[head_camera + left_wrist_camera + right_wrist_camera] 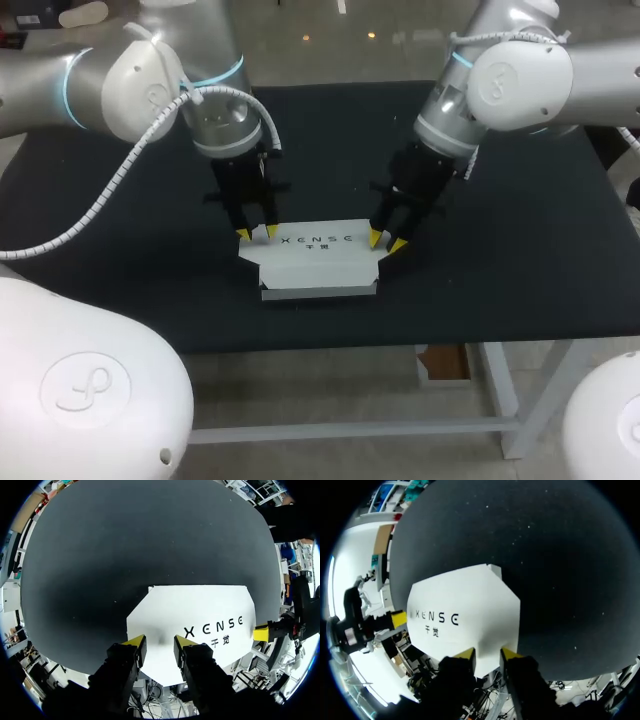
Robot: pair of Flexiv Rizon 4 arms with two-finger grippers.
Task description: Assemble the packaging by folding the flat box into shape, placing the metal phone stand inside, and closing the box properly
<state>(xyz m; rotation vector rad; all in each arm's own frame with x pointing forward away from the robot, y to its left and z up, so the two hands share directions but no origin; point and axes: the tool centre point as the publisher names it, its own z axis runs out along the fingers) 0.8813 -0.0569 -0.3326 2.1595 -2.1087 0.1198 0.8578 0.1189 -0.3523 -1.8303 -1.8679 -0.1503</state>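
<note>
- Black table point(520, 250): the white box point(318, 262) lies mid-table toward the near edge, long axis left-right, printed panel up.
- Left gripper point(257, 233) is parted at the box's left end. Right gripper point(386, 242) is at its right end, grasp impossible to tell.
- Box seemingly part-folded; no stand in sight, closing still ahead.

— From where does the head view look?
— From high behind the robot, facing down and forward. It takes in most of the table point(520, 250), with the box point(318, 262) near the middle and fairly far from the lens
— And the wrist cameras?
— Each rides its own arm and looks steeply down, very close to the box. One looks past the left gripper point(160, 647) at the box's left end, the other past the right gripper point(487, 655) at its right end
— What do the views share?
— All three see the box top and the dark table around it, and each wrist view also catches the other gripper across the box
</note>
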